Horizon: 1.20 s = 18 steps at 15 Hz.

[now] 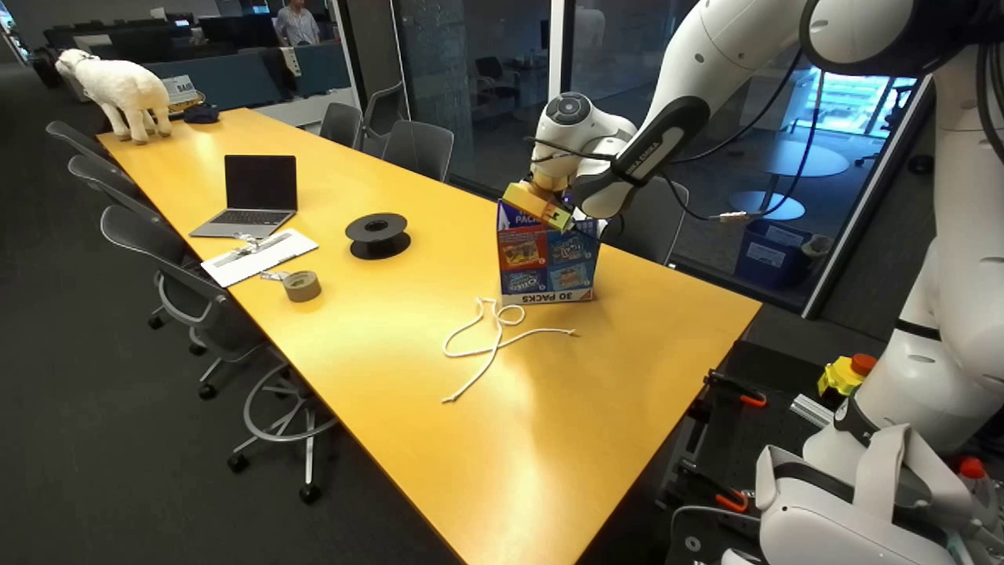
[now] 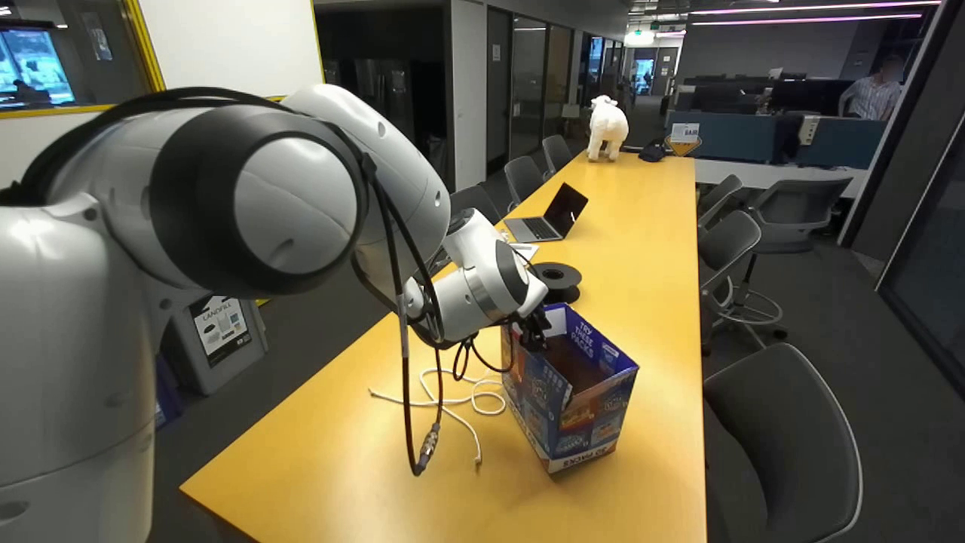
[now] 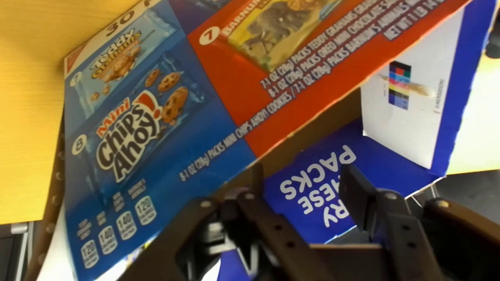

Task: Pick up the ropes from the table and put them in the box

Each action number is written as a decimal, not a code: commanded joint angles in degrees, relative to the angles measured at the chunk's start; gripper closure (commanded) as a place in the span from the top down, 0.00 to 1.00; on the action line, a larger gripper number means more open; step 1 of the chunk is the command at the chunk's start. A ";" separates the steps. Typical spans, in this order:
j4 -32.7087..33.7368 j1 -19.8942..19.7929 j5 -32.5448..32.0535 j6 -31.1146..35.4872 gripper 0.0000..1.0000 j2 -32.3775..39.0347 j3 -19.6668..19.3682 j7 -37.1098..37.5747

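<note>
A white rope (image 1: 496, 345) lies loosely looped on the yellow table (image 1: 596, 392), beside the box; it also shows in an exterior view (image 2: 478, 457). The open-topped blue and red snack box (image 1: 547, 267) stands upright on the table and also shows in an exterior view (image 2: 595, 422). The bottom of its inside is hidden. My gripper (image 2: 534, 332) is at the box's top rim, tilted. In the wrist view the gripper (image 3: 302, 181) has its fingers apart with nothing between them, in front of the box's printed wall (image 3: 148, 128) and blue flap (image 3: 312, 191). No rope shows there.
A black spool (image 1: 378, 235), a tape roll (image 1: 302, 286), a clipboard (image 1: 263, 255) and a laptop (image 1: 255, 212) are farther along the table. A white toy sheep (image 1: 118, 90) stands at the far end. A black cable (image 2: 407, 407) hangs from the arm. Chairs line both sides.
</note>
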 commanded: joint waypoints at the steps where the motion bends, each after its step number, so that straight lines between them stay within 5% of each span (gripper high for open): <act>1: -0.19 -1.32 3.43 -0.40 0.86 -3.12 4.11 -7.27; 3: 0.37 -0.93 5.11 -2.20 0.99 -4.68 6.66 -12.04; 6: 1.55 -0.60 8.64 -4.68 1.00 -7.32 11.31 -20.36; 13: 4.51 -4.55 33.44 -10.61 1.00 -5.25 27.04 -50.12; 14: 5.14 -1.58 36.78 -12.76 1.00 -4.55 24.80 -53.94; 18: 8.79 3.18 31.53 -20.10 1.00 0.80 19.77 -53.62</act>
